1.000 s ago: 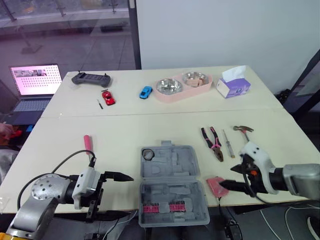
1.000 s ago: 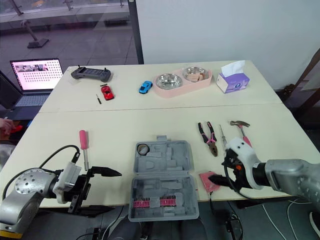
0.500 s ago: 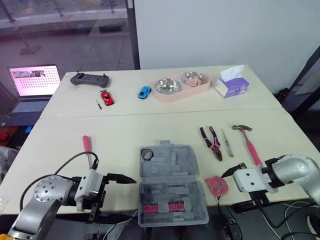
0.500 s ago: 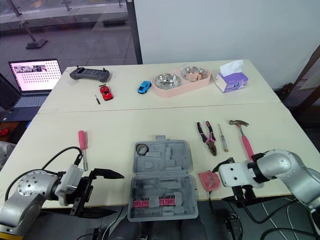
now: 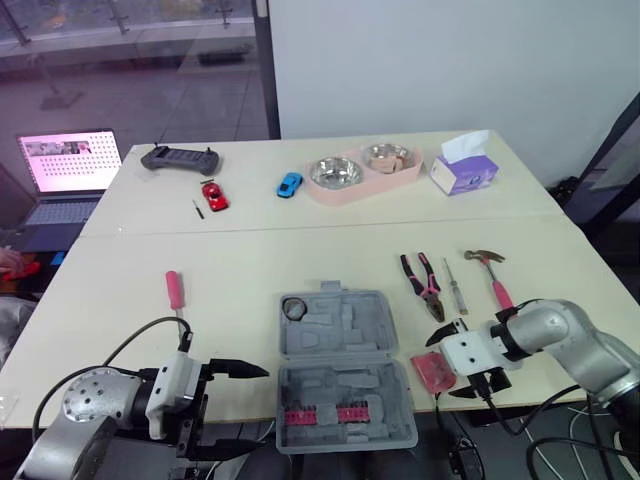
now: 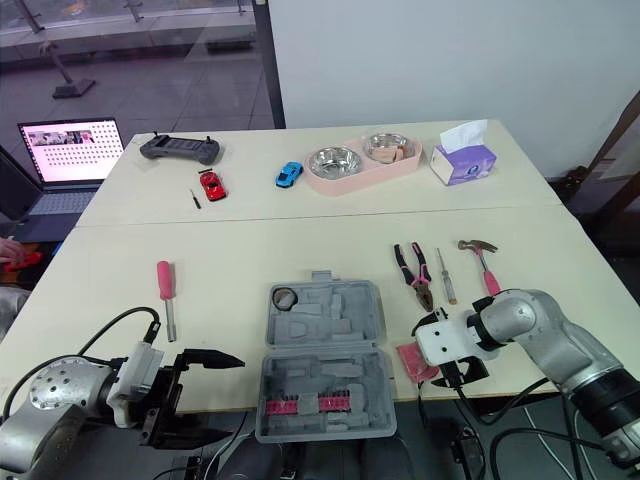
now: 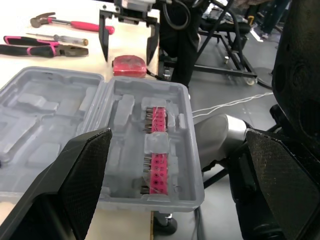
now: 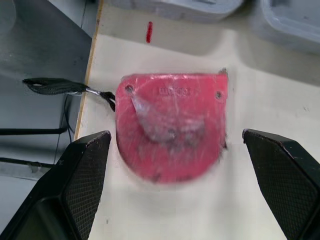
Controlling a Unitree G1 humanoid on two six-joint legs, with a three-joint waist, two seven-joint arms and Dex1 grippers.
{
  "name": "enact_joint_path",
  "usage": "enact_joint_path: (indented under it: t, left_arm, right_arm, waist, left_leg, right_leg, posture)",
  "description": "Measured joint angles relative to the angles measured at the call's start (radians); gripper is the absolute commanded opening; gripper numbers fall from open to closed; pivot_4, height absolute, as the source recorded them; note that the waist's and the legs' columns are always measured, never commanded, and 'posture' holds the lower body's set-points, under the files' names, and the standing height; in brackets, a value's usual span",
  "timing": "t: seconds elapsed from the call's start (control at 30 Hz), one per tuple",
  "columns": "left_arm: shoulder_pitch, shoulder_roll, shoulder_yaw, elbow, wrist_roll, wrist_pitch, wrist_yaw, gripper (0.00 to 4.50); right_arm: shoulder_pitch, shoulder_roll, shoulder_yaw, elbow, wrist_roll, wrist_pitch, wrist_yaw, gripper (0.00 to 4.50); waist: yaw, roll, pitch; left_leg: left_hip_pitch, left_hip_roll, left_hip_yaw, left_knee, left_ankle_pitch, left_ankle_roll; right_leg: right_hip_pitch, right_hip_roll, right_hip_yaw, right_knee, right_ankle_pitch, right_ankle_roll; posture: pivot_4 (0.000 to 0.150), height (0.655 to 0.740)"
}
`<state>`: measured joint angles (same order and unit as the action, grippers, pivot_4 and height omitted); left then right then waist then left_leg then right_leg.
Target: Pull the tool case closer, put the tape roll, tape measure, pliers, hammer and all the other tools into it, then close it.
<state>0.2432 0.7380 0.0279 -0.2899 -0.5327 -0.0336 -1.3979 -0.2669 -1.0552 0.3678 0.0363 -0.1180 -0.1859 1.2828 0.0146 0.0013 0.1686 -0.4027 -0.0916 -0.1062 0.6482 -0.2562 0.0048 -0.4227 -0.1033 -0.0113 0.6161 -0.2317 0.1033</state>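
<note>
The grey tool case (image 5: pixel 345 370) lies open at the table's front edge, with the tape roll (image 5: pixel 294 308) in its far left corner. The red tape measure (image 5: pixel 433 370) rests just right of the case, its strap hanging over the edge. My right gripper (image 8: pixel 175 134) is open, one finger on each side of the tape measure (image 8: pixel 170 125), not closed on it. Pliers (image 5: pixel 424 285), a thin screwdriver (image 5: pixel 455 285) and the hammer (image 5: pixel 490 270) lie behind it. A pink-handled screwdriver (image 5: pixel 175 292) lies left of the case. My left gripper (image 5: pixel 245 405) hangs open at the front edge, left of the case.
On the far half of the table are a black controller (image 5: pixel 180 157), a red toy car (image 5: pixel 215 195), a blue toy car (image 5: pixel 291 184), a pink double bowl (image 5: pixel 365 172) and a tissue box (image 5: pixel 465 170); a laptop is beside the table's left edge.
My right gripper has swung in from the right and now straddles the tape measure; the hammer handle is uncovered. My left gripper sank slightly at the table's front edge.
</note>
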Motion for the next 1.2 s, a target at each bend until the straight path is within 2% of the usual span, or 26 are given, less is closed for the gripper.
enact_joint_path:
  t: [0.23, 0.33, 0.4, 0.67, 0.77, 0.87, 1.0, 1.13, 1.2]
  left_arm:
    - [-0.001, 0.001, 0.000, 0.000, 0.000, -0.004, 0.006, 4.50]
    - [-0.003, 0.001, 0.000, 0.000, 0.000, -0.003, 0.014, 4.50]
    - [-0.005, 0.001, 0.000, -0.003, 0.000, -0.002, 0.022, 4.50]
    - [-0.012, 0.001, -0.001, -0.005, 0.001, -0.002, 0.028, 4.50]
    - [-0.026, 0.001, -0.001, -0.004, 0.003, -0.001, 0.039, 4.50]
    - [-0.055, 0.000, -0.001, 0.016, 0.014, 0.000, 0.052, 4.50]
    - [-0.122, -0.006, -0.001, 0.070, 0.032, 0.000, 0.078, 4.50]
    - [-0.192, -0.010, -0.003, 0.119, 0.051, 0.001, 0.092, 4.50]
    - [-0.221, -0.012, -0.007, 0.141, 0.062, 0.000, 0.092, 4.50]
  right_arm:
    - [-0.014, 0.013, 0.014, 0.029, -0.027, -0.016, 0.026, 4.45]
    - [-0.029, 0.033, 0.020, 0.046, -0.035, -0.015, 0.038, 3.65]
    - [-0.034, 0.046, 0.020, 0.050, -0.036, -0.016, 0.041, 2.83]
    - [-0.017, 0.049, 0.005, 0.024, -0.022, 0.034, 0.046, 2.84]
    - [0.018, 0.049, -0.039, -0.060, 0.031, 0.157, 0.046, 2.84]
    - [0.019, 0.035, -0.119, -0.204, 0.114, 0.376, 0.047, 2.84]
    - [-0.100, -0.007, -0.158, -0.376, 0.178, 0.704, 0.056, 2.84]
    - [-0.296, 0.023, -0.024, -0.403, 0.091, 0.868, 0.049, 2.84]
    - [-0.419, 0.107, 0.073, -0.364, 0.036, 0.933, 0.031, 2.84]
  waist:
    - [-0.002, 0.000, 0.000]
    - [-0.002, 0.000, 0.000]
    - [-0.002, 0.000, 0.000]
    - [-0.001, 0.000, 0.000]
    - [-0.001, 0.000, 0.000]
    - [-0.001, 0.000, 0.000]
    - [-0.001, 0.000, 0.000]
    - [-0.004, 0.000, 0.000]
    - [-0.009, 0.000, 0.000]
  left_leg:
    - [0.001, 0.000, 0.000, 0.000, 0.000, 0.000]
    - [0.001, 0.000, 0.000, 0.000, 0.000, 0.000]
    - [0.001, 0.000, 0.000, 0.000, 0.000, 0.000]
    - [0.001, 0.000, 0.000, 0.000, 0.000, 0.000]
    - [0.001, 0.000, 0.000, 0.000, 0.000, 0.000]
    - [0.001, 0.000, 0.000, 0.000, 0.000, 0.000]
    - [0.001, 0.001, 0.000, 0.000, 0.000, 0.000]
    - [0.000, 0.001, 0.001, 0.000, 0.000, 0.000]
    - [0.000, 0.001, 0.001, 0.000, 0.000, -0.001]
  right_leg:
    - [0.000, 0.000, 0.000, 0.000, 0.000, 0.000]
    - [0.000, 0.000, 0.000, 0.000, 0.000, 0.000]
    - [0.000, 0.000, 0.000, 0.001, 0.000, 0.000]
    - [0.000, 0.000, 0.001, 0.001, 0.000, 0.000]
    - [0.000, 0.000, 0.001, 0.001, 0.000, 0.000]
    - [-0.001, 0.000, 0.002, 0.002, 0.000, 0.000]
    - [-0.002, 0.000, 0.002, 0.002, 0.000, -0.001]
    - [-0.002, 0.000, 0.002, 0.002, 0.001, 0.000]
    - [-0.004, 0.000, 0.002, 0.002, 0.003, 0.002]
  posture:
    - [0.150, 0.7400]
    - [0.150, 0.7400]
    - [0.150, 0.7400]
    - [0.150, 0.7400]
    - [0.150, 0.7400]
    - [0.150, 0.7400]
    - [0.150, 0.7400]
    - [0.150, 0.7400]
    - [0.150, 0.7400]
